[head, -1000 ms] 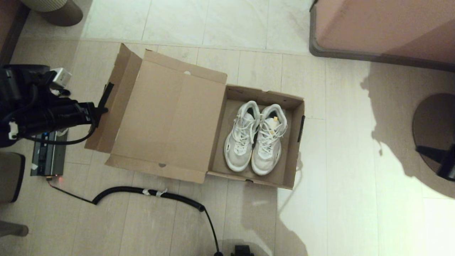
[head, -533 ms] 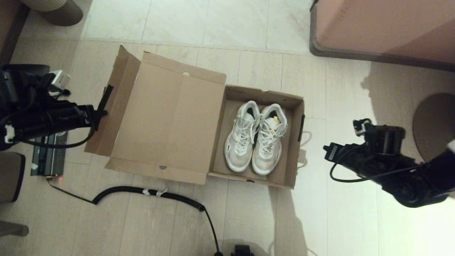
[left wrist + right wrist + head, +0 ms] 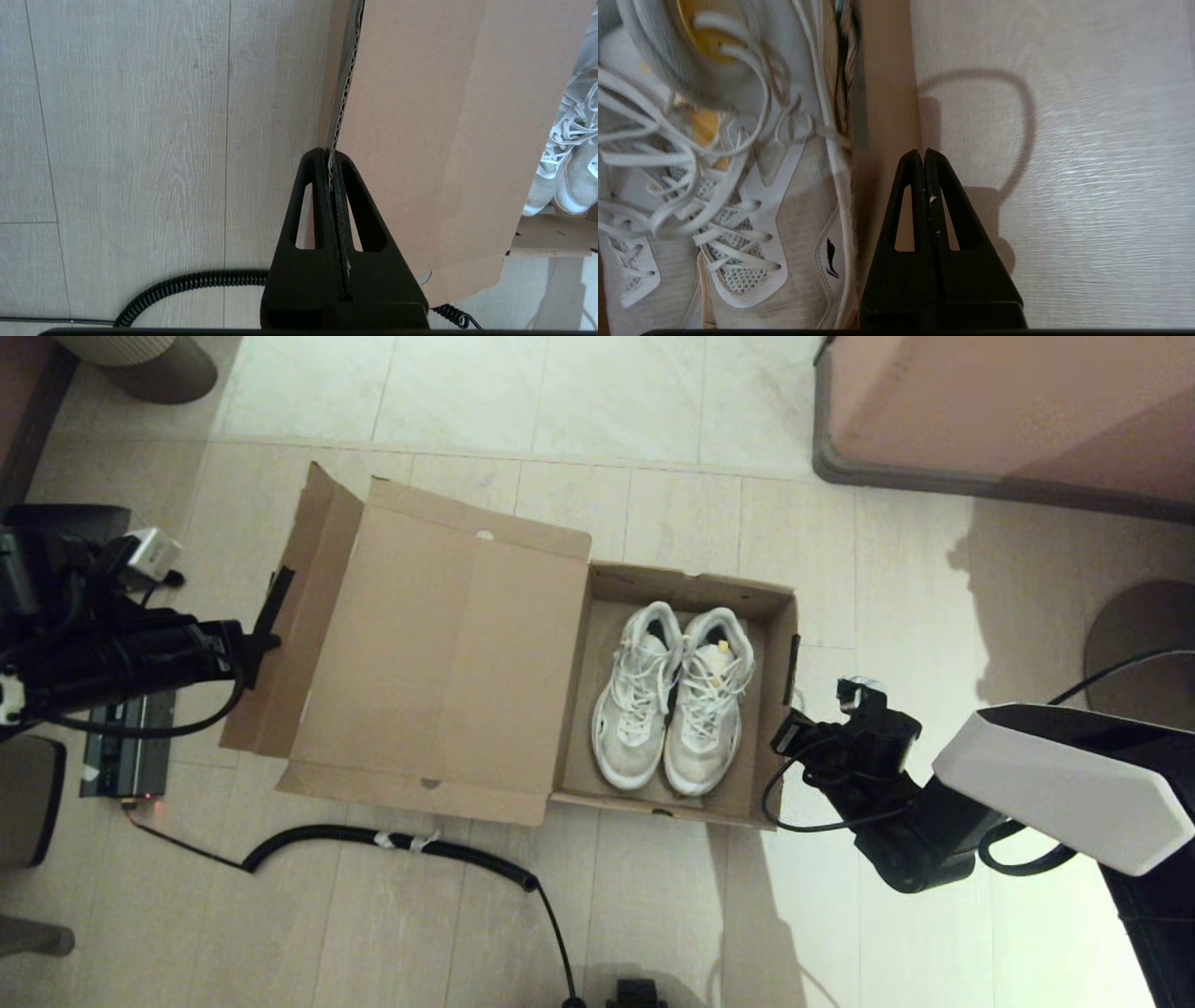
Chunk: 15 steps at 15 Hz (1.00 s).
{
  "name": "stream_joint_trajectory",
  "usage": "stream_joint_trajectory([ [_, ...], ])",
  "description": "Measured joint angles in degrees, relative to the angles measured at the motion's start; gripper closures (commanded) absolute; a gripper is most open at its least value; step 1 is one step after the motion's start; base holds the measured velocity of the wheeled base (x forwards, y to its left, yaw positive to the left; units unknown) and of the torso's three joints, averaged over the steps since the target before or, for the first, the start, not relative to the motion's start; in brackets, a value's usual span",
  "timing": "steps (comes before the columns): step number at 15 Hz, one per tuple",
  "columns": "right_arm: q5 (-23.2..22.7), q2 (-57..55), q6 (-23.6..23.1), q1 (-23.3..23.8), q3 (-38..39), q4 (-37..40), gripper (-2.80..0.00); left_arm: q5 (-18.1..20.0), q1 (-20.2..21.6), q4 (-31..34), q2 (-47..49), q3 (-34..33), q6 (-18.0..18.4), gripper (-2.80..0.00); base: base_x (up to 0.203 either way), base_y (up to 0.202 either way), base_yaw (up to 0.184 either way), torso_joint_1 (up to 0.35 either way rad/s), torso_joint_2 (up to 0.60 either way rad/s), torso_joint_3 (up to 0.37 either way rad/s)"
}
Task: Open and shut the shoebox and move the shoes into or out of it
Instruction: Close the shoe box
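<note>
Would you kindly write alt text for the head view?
An open brown cardboard shoebox on the floor holds a pair of white lace-up sneakers. The left gripper pinches the lid's edge flap; the shut right gripper sits beside the box's right wall.

Pale tiled floor (image 3: 653,429) fills the frame; a pink-brown furniture block (image 3: 1008,411) sits upper right, a coiled black cable (image 3: 392,840) lower left.

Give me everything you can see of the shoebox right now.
The shoebox is plain brown corrugated cardboard, lying open on the floor. Its hinged lid is thrown back, dark tape on its edge flap. The left hand is shut on that flap's edge. Both shoes lie side by side inside. The right hand, shut, hovers just outside the box's far wall.
</note>
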<state>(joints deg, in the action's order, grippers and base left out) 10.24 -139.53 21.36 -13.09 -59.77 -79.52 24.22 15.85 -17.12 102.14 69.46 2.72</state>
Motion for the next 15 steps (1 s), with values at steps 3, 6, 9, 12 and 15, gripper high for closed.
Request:
stream_joint_trajectory([
  [3,0.0,-2.5,0.0,-0.9,-2.0,0.0,0.0,0.0,0.0,0.1,-0.5,-0.1,0.0,0.0,0.0,0.0,0.0,0.0,0.0,0.0],
  [6,-0.2,-3.2,0.8,-2.6,-2.4,-0.2,0.0,0.0,0.0,0.3,-1.5,0.0,0.0,0.0,0.0,0.0,0.0,0.0,0.0,0.0],
  [9,-0.7,-2.9,1.1,-4.7,-2.3,-0.1,0.0,0.2,-0.3,0.9,-4.0,0.5,0.2,0.0,0.0,0.0,0.0,0.0,0.0,0.0],
  [12,-0.5,-2.6,1.1,-5.3,-2.1,-0.2,0.0,0.2,-2.7,4.1,-7.9,1.0,0.3,0.0,0.0,0.0,0.0,0.0,0.0,0.0],
  [15,-0.5,-2.3,1.1,-5.5,-1.8,-0.1,0.0,-0.2,-6.7,8.3,-12.4,1.9,0.4,0.0,0.0,0.0,0.0,0.0,0.0,0.0],
])
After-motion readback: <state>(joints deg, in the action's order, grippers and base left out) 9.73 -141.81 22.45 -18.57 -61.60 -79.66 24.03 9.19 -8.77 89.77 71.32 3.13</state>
